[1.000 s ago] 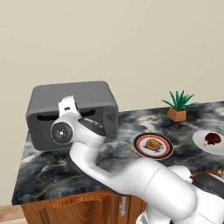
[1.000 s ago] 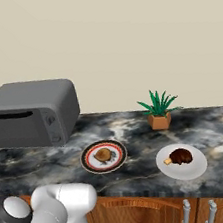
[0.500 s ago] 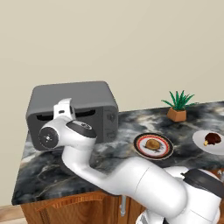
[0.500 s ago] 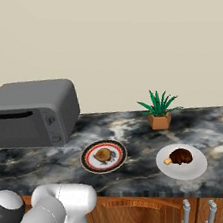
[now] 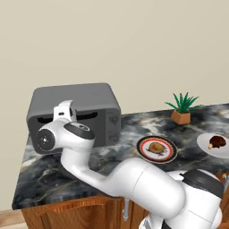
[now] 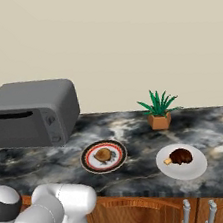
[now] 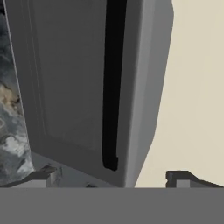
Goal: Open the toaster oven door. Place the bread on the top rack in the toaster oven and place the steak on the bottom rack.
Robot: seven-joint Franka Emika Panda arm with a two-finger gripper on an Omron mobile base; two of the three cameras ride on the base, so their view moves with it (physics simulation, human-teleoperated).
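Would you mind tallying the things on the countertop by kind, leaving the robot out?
Appliances: 1, the toaster oven
Plates: 2, red-rimmed plate, white plate
Food pieces: 2, bread, steak
Potted plants: 1, potted plant
Total: 6

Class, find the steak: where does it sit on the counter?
In the right base view, the steak lies on a white plate at the counter's front right, below the potted plant and right of the bread.
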